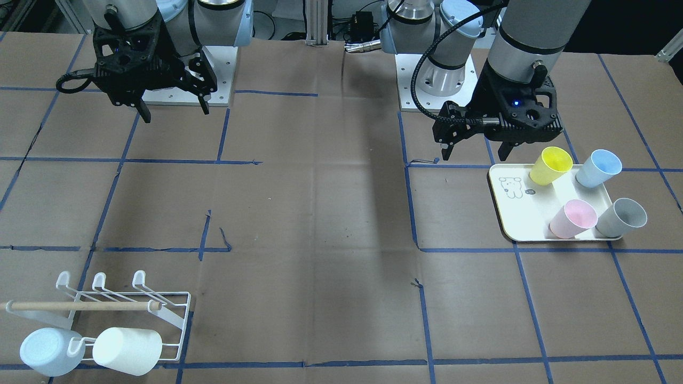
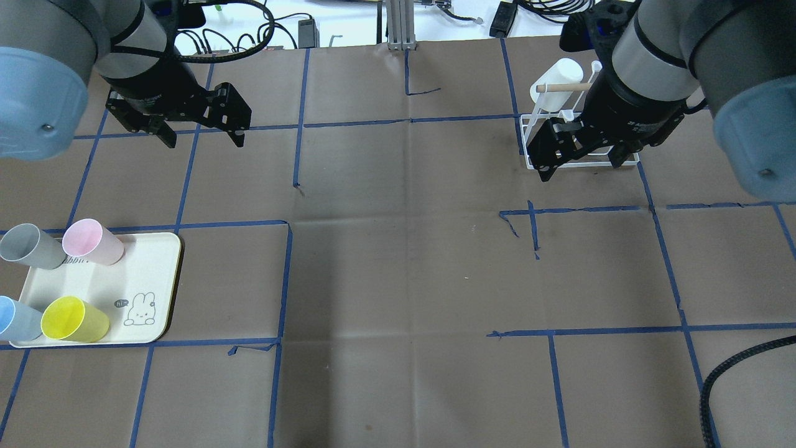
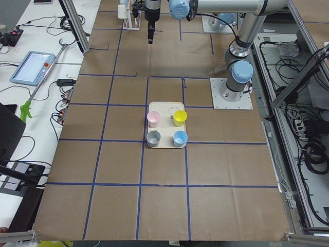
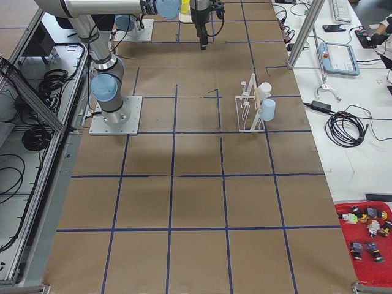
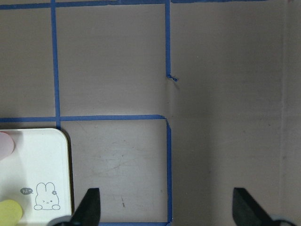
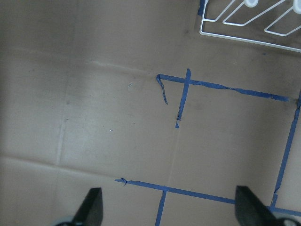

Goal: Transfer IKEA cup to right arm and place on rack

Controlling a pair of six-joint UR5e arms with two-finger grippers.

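Note:
Several IKEA cups stand on a cream tray [image 1: 520,213]: yellow [image 1: 552,165], blue [image 1: 598,168], pink [image 1: 573,218] and grey [image 1: 621,217]. My left gripper [image 1: 475,152] hangs open and empty above the table beside the tray's yellow-cup corner; the tray corner [image 5: 42,160] shows at the lower left of the left wrist view. My right gripper [image 2: 581,168] is open and empty, raised over bare table, well short of the white wire rack [image 2: 528,158]. The rack [image 1: 176,314] holds a light-blue cup [image 1: 48,352] and a white cup [image 1: 128,349].
Brown paper with blue tape lines covers the table [image 2: 398,261]. The arm base plates [image 1: 432,85] sit at the robot's edge. A red bin of small parts [image 4: 367,233] and cables lie off the table on the operators' side.

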